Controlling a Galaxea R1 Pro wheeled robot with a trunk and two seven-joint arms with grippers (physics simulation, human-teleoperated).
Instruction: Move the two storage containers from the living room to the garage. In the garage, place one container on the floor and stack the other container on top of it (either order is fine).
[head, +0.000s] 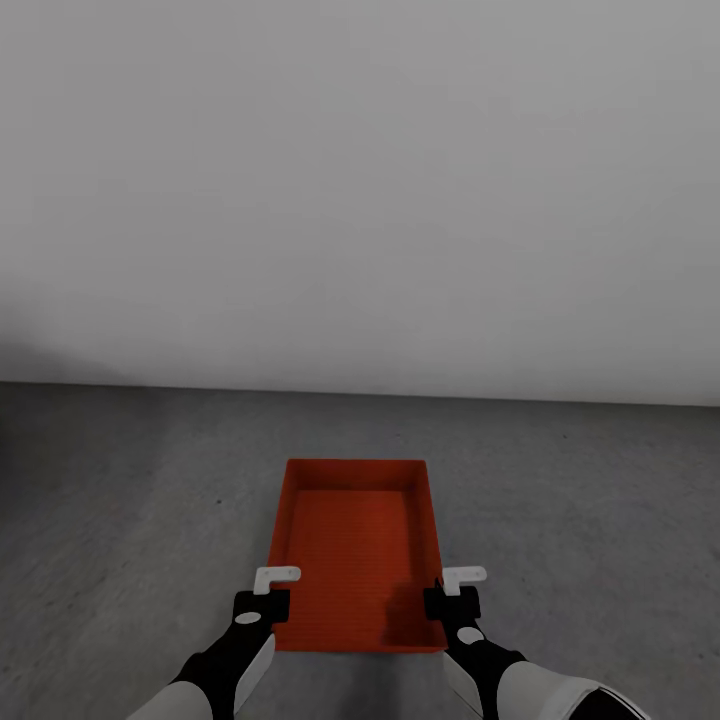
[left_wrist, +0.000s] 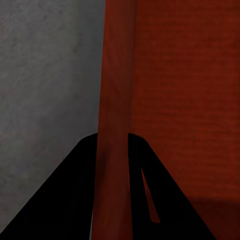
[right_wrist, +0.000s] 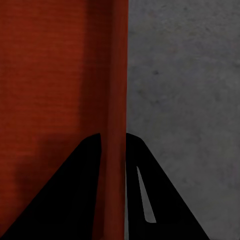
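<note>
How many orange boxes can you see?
1. The orange-red rectangular open bin sits over the grey floor, its side walls pinched by the left gripper and right gripper. Another could be out of view.

I saw dim, even light, no glare; a soft shadow darkened the container (head: 355, 540) floor near my right gripper's (head: 452, 592) fingers; wrist views blurred.

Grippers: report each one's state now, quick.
Left gripper: shut on the left wall of the storage container.
Right gripper: shut on the same container's right wall.
</note>
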